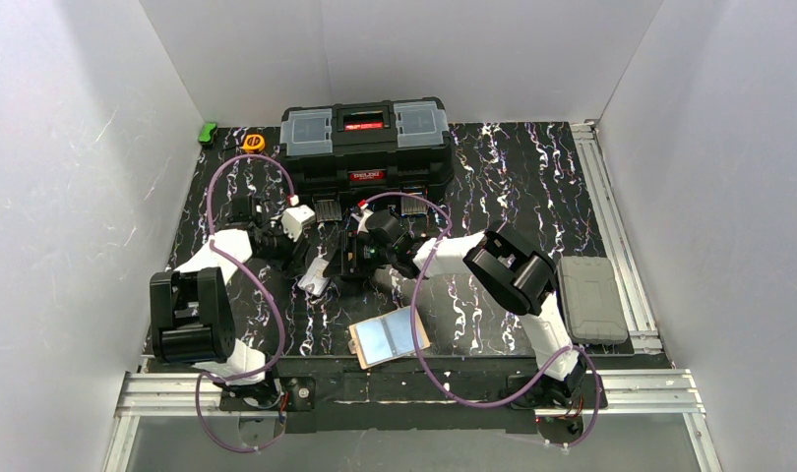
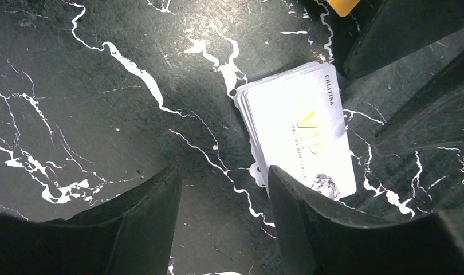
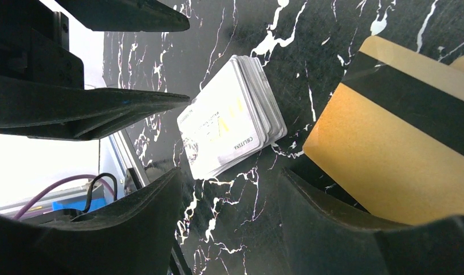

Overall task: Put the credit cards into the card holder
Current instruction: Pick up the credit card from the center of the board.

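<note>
Since no card sits in a pocket yet, step: first pick-up, by my reading; both hands meet over the cards at mid-tabletop.
Tabletop: one black, white-veined marble-look tabletop (image 1: pixel 532 197).
Toolbox: one big black plastic toolbox (image 1: pixel 365 147), far centre; no part in the task.
Case: one flat grey ribbed plastic case (image 1: pixel 591 298), right edge.
Hands: two. The left hand (image 2: pixel 223 177) is parted with only bare tabletop in its gap, one finger against the stack's end. The right hand (image 3: pixel 229 177) is parted wider and grips nothing, with the stack just ahead of its gap.
Card holder: one beige folding card holder (image 1: pixel 390 337), lying open with its clear pockets up at near centre, well apart from the cards.
Card stack: one neat stack of white plastic cards (image 2: pixel 301 132), gold "VIP" lettering on top; several edges show, the number cannot be told.
Gold card: one tan-gold card with a dark stripe (image 3: pixel 384 154), just beside the right hand's outer finger; a tan corner behind it may be a second.
Next move: free one thin card from the flat surface, then carry it near to a pocket mouth.
</note>
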`<state>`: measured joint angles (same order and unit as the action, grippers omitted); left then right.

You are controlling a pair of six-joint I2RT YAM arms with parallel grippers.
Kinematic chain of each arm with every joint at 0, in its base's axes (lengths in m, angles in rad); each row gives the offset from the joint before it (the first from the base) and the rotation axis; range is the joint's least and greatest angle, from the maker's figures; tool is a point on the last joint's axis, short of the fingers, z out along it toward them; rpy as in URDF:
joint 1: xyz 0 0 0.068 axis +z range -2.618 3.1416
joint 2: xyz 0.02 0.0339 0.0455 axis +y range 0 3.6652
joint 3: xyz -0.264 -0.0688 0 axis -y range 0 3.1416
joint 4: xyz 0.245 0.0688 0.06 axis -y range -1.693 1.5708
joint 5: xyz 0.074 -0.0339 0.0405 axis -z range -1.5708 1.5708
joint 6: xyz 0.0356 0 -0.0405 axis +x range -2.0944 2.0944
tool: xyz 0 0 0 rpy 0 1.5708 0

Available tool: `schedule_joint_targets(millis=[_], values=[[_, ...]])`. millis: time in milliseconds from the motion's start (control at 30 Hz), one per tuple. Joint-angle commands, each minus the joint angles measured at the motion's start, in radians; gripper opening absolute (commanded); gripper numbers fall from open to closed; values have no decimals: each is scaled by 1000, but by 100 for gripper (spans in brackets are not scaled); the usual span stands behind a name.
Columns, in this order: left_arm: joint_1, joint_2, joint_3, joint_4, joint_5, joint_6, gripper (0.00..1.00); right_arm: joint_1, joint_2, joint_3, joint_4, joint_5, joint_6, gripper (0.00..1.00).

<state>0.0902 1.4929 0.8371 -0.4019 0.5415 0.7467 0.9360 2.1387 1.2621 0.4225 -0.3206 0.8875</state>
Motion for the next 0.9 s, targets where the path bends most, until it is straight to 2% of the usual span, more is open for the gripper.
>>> schedule_joint_targets(millis=[0,567,867], values=[[-10,-2,-21,16,-18,8,56,-5,4,2,33,-11,9,68],[-57,-16,-72,35,-34,83,56,-5,31,37,25,-25,22,67],[-76,-54,-88,12,-24,97,55,-5,46,47,47,-49,44,63]])
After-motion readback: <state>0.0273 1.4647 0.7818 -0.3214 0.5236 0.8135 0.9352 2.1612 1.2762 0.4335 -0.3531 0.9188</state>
